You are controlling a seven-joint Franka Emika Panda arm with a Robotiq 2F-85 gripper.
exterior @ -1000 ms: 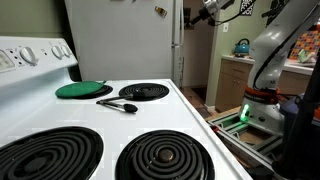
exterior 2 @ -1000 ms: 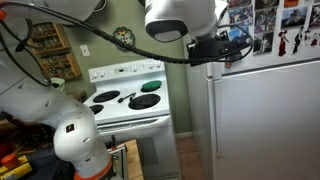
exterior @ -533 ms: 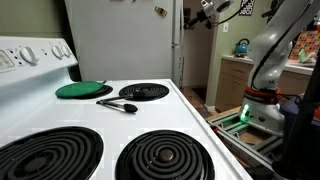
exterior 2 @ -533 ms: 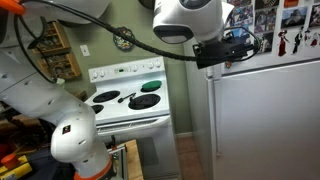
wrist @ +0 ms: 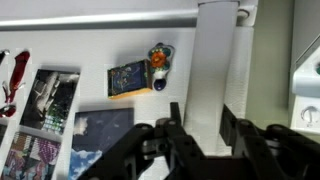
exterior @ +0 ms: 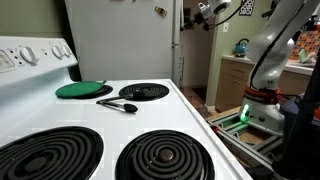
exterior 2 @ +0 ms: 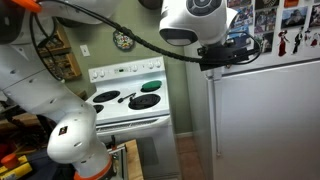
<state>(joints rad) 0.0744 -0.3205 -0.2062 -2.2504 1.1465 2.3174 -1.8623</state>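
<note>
In an exterior view the tool [exterior: 200,9] sits high at the edge of the fridge [exterior: 120,40], well apart from the stove [exterior: 150,125] and its green lid [exterior: 83,90]. It is too small here for us to read the jaws. The arm is stretched far up, so we judge any pull could run short of reach and drag crooked.

In an exterior view from the side, the tool [exterior 2: 243,50] is right at the upper door of the fridge [exterior 2: 265,120], just under the photos [exterior 2: 272,18]. The big white arm link [exterior 2: 195,20] hangs close to the door edge. We think a straight pull, instead of following the door's swing, could wrench the grip loose or knock that link against the door.

In the wrist view the white handle [wrist: 215,50] runs upright on the door and stands between the fingers [wrist: 176,125] of the tool [wrist: 203,115]. The jaws are partly closed and still closing, not yet clamped (contact we cannot tell). The handle looks smooth, so an off-centre close could let it slip out. A sideways drift could scrape the magnet [wrist: 158,58] or the photos [wrist: 45,100] off the door.
</note>
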